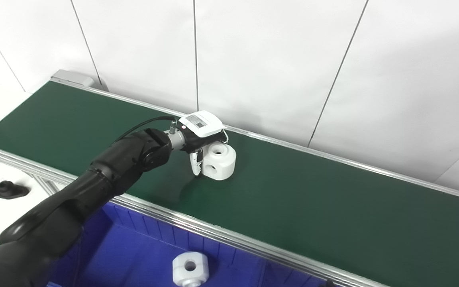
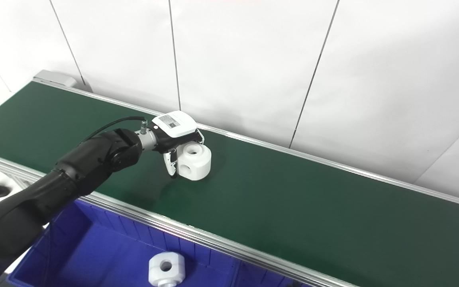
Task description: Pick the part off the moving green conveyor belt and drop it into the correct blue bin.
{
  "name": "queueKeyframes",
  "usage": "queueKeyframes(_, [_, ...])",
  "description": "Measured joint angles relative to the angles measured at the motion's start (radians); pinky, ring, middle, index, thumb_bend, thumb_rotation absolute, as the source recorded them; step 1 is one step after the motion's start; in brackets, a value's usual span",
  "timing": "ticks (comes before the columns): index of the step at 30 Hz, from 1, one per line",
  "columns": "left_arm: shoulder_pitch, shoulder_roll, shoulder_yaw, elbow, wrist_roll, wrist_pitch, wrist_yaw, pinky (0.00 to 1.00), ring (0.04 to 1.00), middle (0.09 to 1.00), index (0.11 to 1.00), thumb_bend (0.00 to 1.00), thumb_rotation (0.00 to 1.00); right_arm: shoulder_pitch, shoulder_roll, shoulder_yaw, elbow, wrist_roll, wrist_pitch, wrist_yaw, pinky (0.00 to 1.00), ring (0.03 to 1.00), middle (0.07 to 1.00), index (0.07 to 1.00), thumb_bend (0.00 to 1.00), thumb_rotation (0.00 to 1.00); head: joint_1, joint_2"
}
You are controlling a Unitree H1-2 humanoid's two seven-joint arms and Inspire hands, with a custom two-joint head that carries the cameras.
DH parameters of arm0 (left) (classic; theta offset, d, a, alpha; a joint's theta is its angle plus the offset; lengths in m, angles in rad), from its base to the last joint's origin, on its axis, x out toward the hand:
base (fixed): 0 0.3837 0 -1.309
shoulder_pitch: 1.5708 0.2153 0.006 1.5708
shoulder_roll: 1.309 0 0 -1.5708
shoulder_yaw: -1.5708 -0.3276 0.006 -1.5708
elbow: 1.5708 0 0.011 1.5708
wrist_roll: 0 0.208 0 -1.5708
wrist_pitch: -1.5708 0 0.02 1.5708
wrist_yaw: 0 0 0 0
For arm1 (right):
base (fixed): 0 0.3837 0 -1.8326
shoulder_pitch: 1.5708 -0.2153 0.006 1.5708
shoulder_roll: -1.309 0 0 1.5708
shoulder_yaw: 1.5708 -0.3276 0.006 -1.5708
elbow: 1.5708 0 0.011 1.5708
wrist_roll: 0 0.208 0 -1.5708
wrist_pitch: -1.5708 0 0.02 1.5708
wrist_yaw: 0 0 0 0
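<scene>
Blue bin [image 1: 142, 247] sitting nearest, below the belt's metal rail, is holding one white part [image 1: 189, 269] with a round hole. Beyond it, left robot hand [image 1: 202, 137] is grasping a second white part [image 1: 220, 161] resting on the green conveyor belt [image 1: 313, 199], fingers curling around it.

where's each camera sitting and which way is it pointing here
Left eye view: on the head, looking down and forward at the conveyor belt; the left arm enters bottom left, left hand at the white part.
Right eye view: beside it, a little to the right, same aim; same arm and hand.
Shared: belt, part, blue bin holding a second white part, white wall. No right hand shows.
</scene>
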State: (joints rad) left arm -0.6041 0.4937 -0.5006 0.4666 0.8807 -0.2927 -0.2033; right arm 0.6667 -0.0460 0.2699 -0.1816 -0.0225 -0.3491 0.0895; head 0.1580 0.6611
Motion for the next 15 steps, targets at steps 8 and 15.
queueKeyframes(8, [0.108, 0.12, 0.151, -0.433, -0.165, 0.021, -0.152, 0.27, 0.347, 0.427, 0.508, 0.52, 0.0, 0.002, -0.005, 0.005, -0.07, 0.012, 0.054, 0.004, 1.0, 0.947, 0.997, 1.0, 0.89, 1.0, 0.118, 0.073])
queueKeyframes(15, [0.364, 0.161, 0.271, -0.763, -0.247, 0.09, -0.23, 0.24, 0.326, 0.433, 0.511, 0.52, 0.0, 0.01, -0.027, -0.001, -0.123, 0.055, 0.11, 0.013, 1.0, 0.942, 1.0, 1.0, 0.89, 1.0, 0.176, 0.124])
